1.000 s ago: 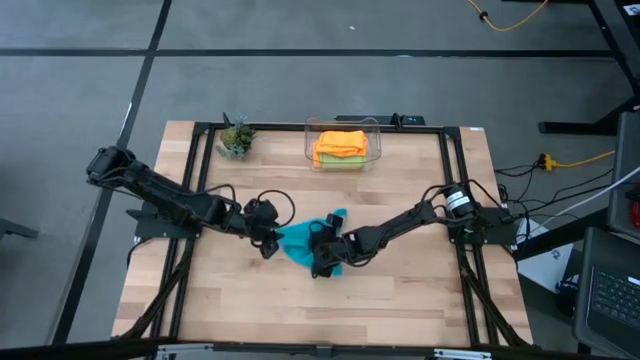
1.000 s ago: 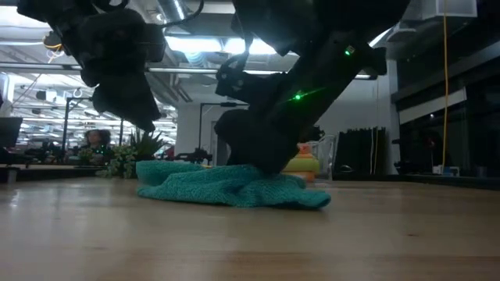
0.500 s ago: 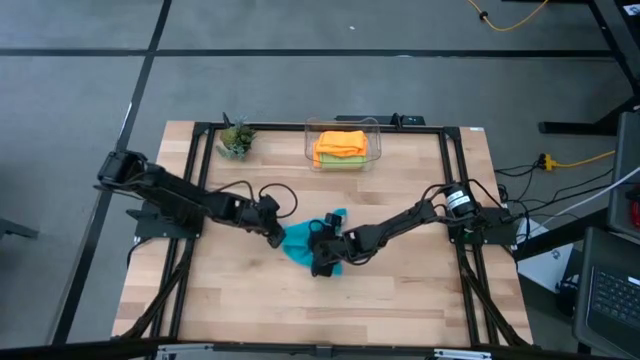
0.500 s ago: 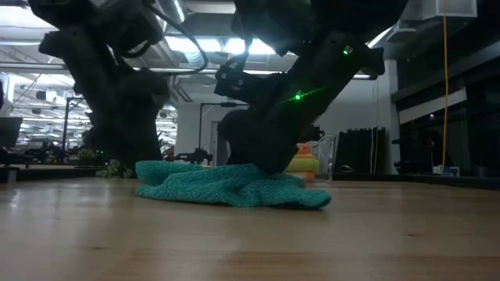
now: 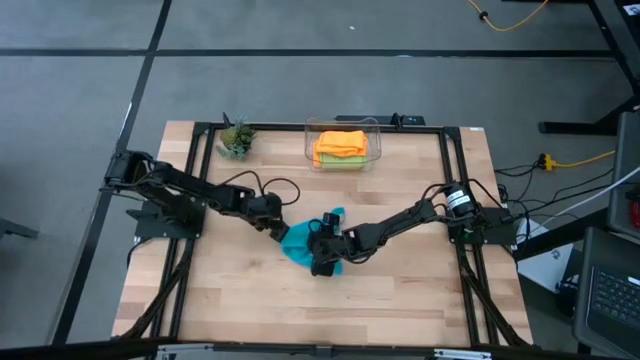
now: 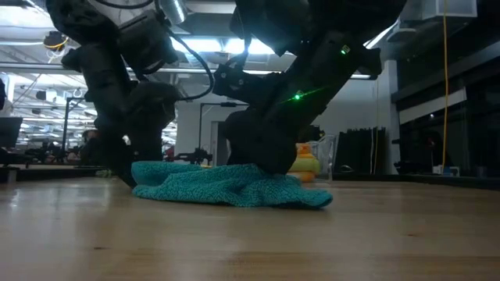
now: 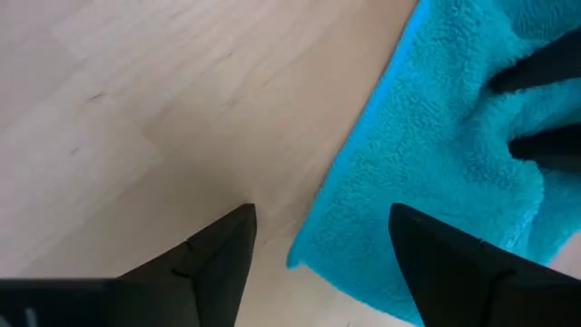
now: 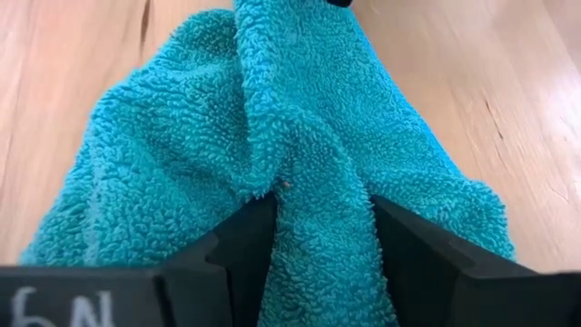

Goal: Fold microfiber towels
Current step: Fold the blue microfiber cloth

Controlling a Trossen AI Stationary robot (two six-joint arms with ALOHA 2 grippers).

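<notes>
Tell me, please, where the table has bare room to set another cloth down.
The near strip of the table, below the teal towel, is bare. The middle is crowded: both grippers meet at that towel. The back edge holds the bin and plant.

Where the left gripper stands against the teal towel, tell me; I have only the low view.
Observer: Left wrist view: the left gripper is open, fingers straddling a corner of the teal towel.
Operator: Report the right gripper.
Observer: Right wrist view: the right gripper is part open, its fingers astride a raised fold of that towel.
Operator: Give me the bin.
Observer: From above, the clear bin at the far edge holds an orange towel on a green towel.
</notes>
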